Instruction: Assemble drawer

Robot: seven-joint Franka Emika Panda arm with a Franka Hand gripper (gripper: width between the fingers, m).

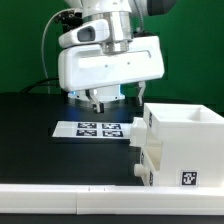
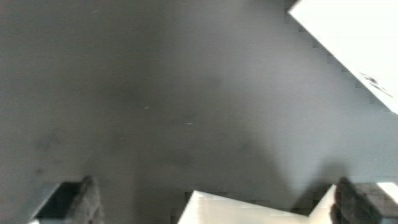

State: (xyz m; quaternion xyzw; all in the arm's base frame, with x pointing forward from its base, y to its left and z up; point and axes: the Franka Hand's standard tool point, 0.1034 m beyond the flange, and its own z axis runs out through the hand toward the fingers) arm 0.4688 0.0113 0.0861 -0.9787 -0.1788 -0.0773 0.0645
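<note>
I am looking at the drawer housing point(image 1: 182, 140), a white cube-like box sitting on the black counter point(image 1: 30, 130) at the exterior view's right. A black-and-white tag point(image 1: 187, 178) is showing on its near face. On the side facing the exterior view's left, stepped white parts point(image 1: 146, 152) are sticking out. I am taking them for the trays, though I cannot tell how far in they are sitting.

Just beside them, toward the exterior view's left, the marker board point(image 1: 98, 128) is lying flat on the counter. The arm point(image 1: 105, 55) is hanging over the marker board's far edge with its fingers point(image 1: 99, 97) pointing down, clear above the counter. They are not touching it.

In the wrist view the fingers point(image 2: 64, 203) are standing wide apart and clamping nothing. A white surface point(image 2: 258, 208) is showing between them, and I cannot identify it. A long white bar point(image 1: 60, 193) is lying along the counter's near edge.
</note>
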